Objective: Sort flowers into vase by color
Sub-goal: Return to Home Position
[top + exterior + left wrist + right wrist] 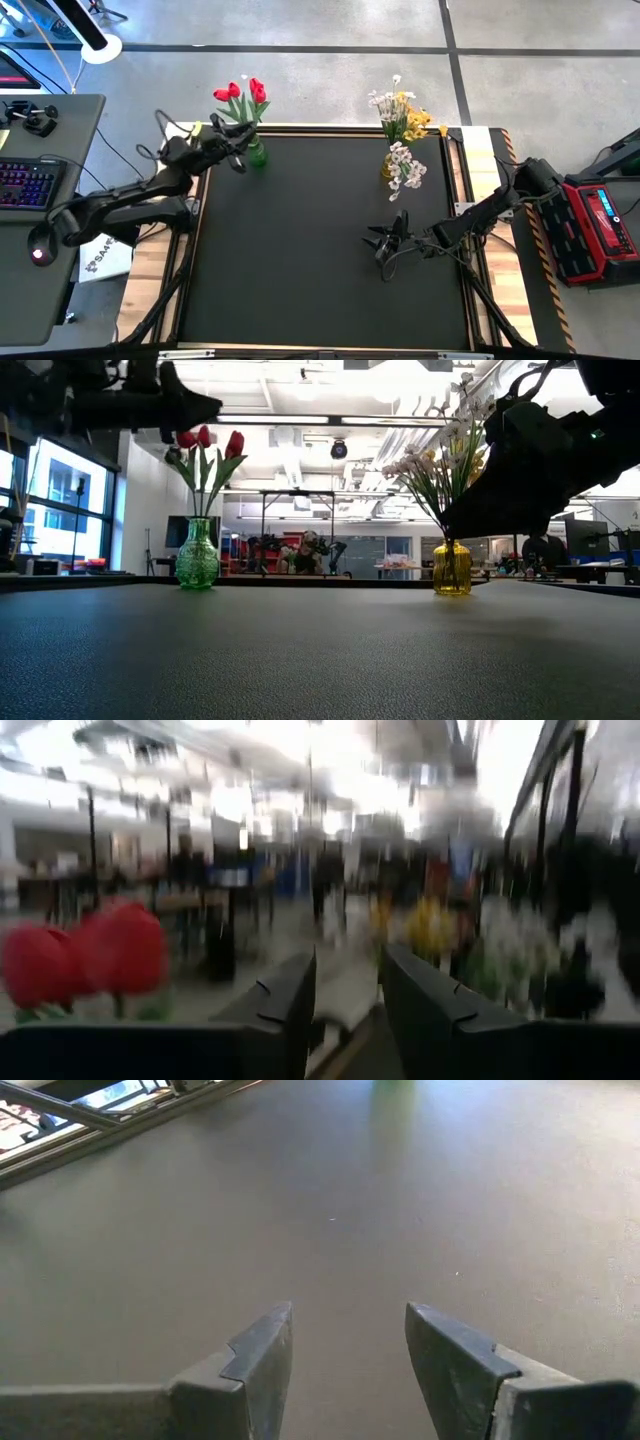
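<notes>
Red tulips (241,94) stand with their stems in a green glass vase (256,153) at the mat's far left. White and yellow sprays (403,120) stand in a yellow vase (387,169) at the far right. In the low view, both the green vase (197,555) and the yellow vase (451,568) rest upright on their bases. My left gripper (233,143) hovers just left of the green vase, open and holding nothing. Its wrist view shows the tulips (88,956) to one side of the gripper (347,995). My right gripper (386,243) hangs open over the bare mat, near the yellow vase, and its wrist view (348,1335) shows it holding nothing.
The black mat (300,260) fills the table inside a wooden frame (486,160). A desk with a keyboard (25,183) stands off the left edge, and a red box (600,225) off the right. Room with people and furniture lies beyond the far edge.
</notes>
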